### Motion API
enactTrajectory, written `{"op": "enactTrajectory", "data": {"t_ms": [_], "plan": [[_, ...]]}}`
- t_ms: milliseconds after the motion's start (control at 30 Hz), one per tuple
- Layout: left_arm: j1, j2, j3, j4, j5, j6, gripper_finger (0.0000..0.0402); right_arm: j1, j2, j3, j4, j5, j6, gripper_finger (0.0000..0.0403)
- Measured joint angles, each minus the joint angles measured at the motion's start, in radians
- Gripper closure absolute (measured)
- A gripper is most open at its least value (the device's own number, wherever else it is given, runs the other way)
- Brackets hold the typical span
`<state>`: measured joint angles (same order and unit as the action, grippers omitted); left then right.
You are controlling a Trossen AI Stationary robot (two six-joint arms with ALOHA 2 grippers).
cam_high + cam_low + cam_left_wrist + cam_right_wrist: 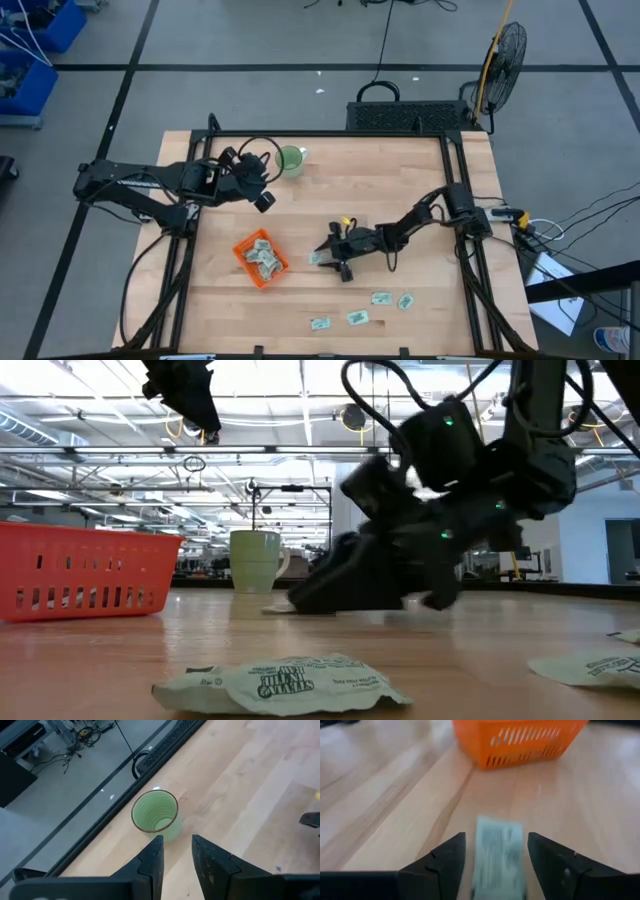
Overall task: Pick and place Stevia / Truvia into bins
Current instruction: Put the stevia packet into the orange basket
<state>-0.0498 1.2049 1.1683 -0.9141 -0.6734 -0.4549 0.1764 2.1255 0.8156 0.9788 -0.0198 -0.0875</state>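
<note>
The pale green and white paper Stevia sachet (499, 851) that I am after lies flat on the light wooden table (400, 180), between the open fingers of my right gripper (330, 258). My right gripper is low over the table, near the middle of it. My jaws stand spread wider than the sachet, one on either side, and they hold nothing yet. From the wrist view I cannot tell whether the fingertips (451, 854) touch the wood.

The small shallow orange plastic tray (243, 262) stands near, on the far side of the sachet from my right wrist, and already holds several sachets (263, 255). Four more loose sachets (380, 298) lie well apart from it toward the near edge of the table.

My left gripper (264, 199) waits raised near the round light-green cup (292, 159), its jaws parted a little and empty.

Judgement: the step in hand is the pick of this one sachet, not yet made. The next move calls for closing on a thin, flat piece of paper; the tips must be right down at the surface, or the sachet will slip or slide away. A lift and a short carry to the tray would follow.
</note>
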Motion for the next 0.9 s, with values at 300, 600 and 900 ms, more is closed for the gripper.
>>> {"op": "enactTrajectory", "data": {"t_ms": [300, 600, 900], "plan": [[0.000, 0.000, 0.000, 0.000, 0.013, 0.000, 0.0295, -0.004, 0.068, 0.013, -0.005, 0.093, 0.050, 0.0242], [0.000, 0.000, 0.000, -0.001, 0.019, 0.001, 0.0295, -0.008, 0.077, 0.011, 0.046, 0.059, 0.072, 0.0391], [0.000, 0.000, 0.000, -0.001, 0.016, 0.001, 0.0295, -0.047, 0.009, 0.134, 0.177, 0.038, -0.020, 0.0388]]}}
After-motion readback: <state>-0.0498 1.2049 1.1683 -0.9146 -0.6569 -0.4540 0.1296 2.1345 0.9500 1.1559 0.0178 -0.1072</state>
